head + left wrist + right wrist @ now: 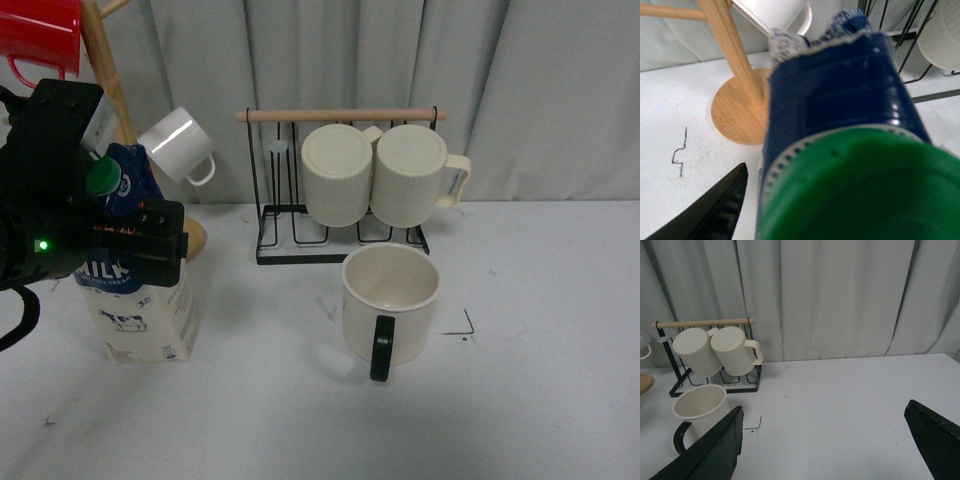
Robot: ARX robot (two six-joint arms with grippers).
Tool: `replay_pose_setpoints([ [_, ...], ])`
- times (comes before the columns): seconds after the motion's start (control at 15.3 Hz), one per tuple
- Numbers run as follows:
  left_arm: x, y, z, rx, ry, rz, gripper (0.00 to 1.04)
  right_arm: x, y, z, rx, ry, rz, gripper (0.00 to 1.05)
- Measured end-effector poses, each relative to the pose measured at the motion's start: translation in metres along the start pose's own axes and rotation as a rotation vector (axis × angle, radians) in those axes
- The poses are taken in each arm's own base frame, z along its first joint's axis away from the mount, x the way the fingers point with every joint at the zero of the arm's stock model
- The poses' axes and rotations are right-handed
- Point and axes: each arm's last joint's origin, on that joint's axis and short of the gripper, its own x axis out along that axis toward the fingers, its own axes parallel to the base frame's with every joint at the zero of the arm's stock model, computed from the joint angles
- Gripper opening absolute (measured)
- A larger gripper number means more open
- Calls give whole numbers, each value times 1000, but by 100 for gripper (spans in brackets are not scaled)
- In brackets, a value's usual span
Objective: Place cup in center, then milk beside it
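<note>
The milk (140, 300) is seen upright on the surface (300, 420), with its upper part covered by the left claw (135, 240). A black finger (150, 238) is laid across the carton's front, just below the green cap (100, 178). In the left wrist view the cap (860, 190) and blue top (835, 95) are shown directly under the camera. One finger (715, 215) is seen just beside the carton and the other is hidden. Whether the left claw is pressed onto the milk cannot be told.

The cup (390, 300) is found well to the right of the left claw, upright on the surface, with its black handle (381, 348) turned towards the robot. Behind the cup, a black wire rack (300, 240) carries two ribbed mugs (375, 175). Just behind the left claw a wooden mug tree (115, 90) is set, with a white mug (178, 145) and a red mug (40, 35) hung on it.

The right claw (824, 440) is held spread wide above the surface (840, 390), with nothing between its fingers. The cup (700, 407) is seen close beyond one of its fingers (710, 450).
</note>
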Motion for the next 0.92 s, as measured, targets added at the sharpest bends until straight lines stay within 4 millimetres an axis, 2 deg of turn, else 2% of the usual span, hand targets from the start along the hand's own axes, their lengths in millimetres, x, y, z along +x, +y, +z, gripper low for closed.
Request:
replay_pose_setpoints([
  [0.46, -3, -16, 3, -7, -18, -22, 14, 0, 0, 0, 0, 0, 0, 98],
  [0.72, -12, -30, 10, 2, -21, -67, 10, 0, 0, 0, 0, 0, 0, 98],
  [0.92, -28, -48, 26, 9, -98, -92, 10, 0, 0, 0, 0, 0, 0, 98],
])
